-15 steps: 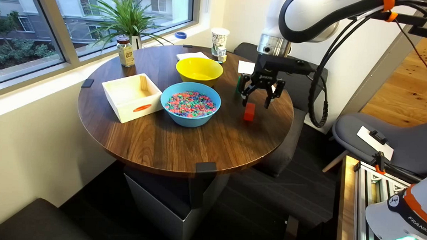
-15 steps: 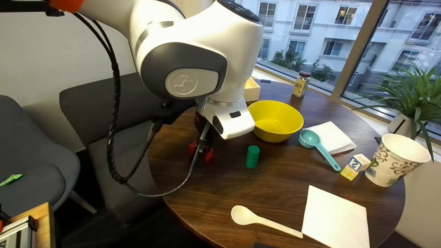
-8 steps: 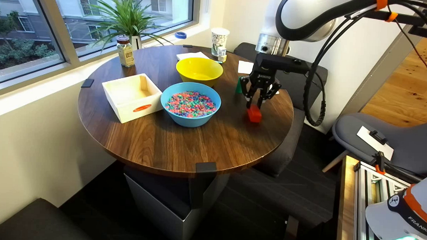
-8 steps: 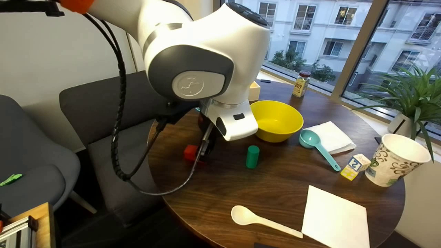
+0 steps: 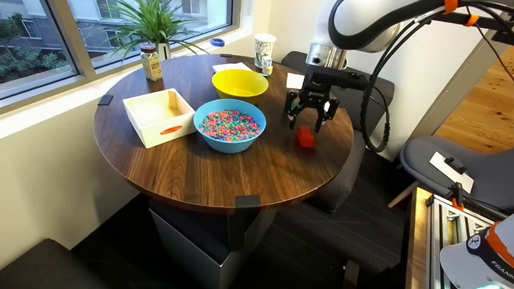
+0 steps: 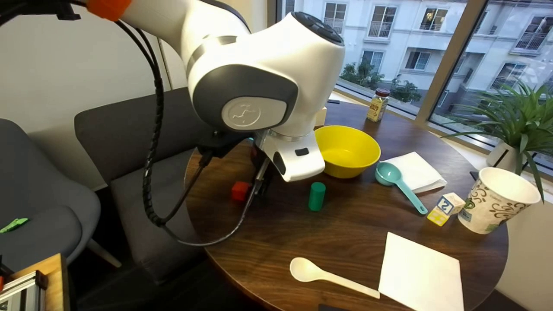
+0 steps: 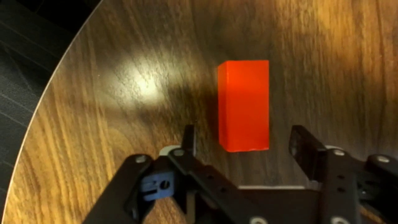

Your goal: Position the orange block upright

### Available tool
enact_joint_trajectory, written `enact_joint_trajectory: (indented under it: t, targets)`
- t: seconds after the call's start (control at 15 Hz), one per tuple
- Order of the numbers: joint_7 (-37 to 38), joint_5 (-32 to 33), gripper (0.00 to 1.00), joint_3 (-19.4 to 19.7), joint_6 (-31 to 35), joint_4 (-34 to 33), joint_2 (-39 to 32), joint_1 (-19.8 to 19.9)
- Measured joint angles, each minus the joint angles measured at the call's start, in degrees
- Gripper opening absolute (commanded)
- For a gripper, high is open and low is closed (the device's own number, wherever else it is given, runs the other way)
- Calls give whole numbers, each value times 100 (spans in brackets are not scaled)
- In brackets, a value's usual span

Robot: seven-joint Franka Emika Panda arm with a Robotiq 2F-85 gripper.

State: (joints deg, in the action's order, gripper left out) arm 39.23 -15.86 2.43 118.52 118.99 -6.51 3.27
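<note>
The orange block (image 5: 305,136) is a plain red-orange block lying on a long side on the dark wooden table. It also shows in an exterior view (image 6: 240,191), partly beside the arm's cable, and whole in the wrist view (image 7: 247,104). My gripper (image 5: 305,126) is open and empty, just above the block's end nearer to it. In the wrist view the fingertips (image 7: 242,133) stand on either side of that end with gaps on both sides, touching nothing. In an exterior view (image 6: 262,185) the fingers are mostly hidden behind the wrist.
A green cylinder (image 6: 316,196) stands close to the gripper. A blue bowl of beads (image 5: 229,145), a yellow bowl (image 5: 240,86) and a wooden box (image 5: 159,119) stand nearby. A spoon (image 6: 332,278) and paper cup (image 6: 497,201) are farther off. The round table edge (image 7: 51,77) curves close by.
The gripper was open one second ago, narrowed at the block half a second ago, and is open again now. The block has turned and shifted slightly on the table. The arm has moved slightly.
</note>
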Motion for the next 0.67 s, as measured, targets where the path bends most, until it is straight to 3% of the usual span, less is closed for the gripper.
enact_joint_trajectory:
  t: [0.13, 0.27, 0.67]
  targets:
    - [-35, -177, 100, 29, -159, -23, -86, 24]
    - [-75, -351, 75, 63, -331, -61, -165, 50]
    - [-123, -546, 27, 171, -602, -191, -241, 120]
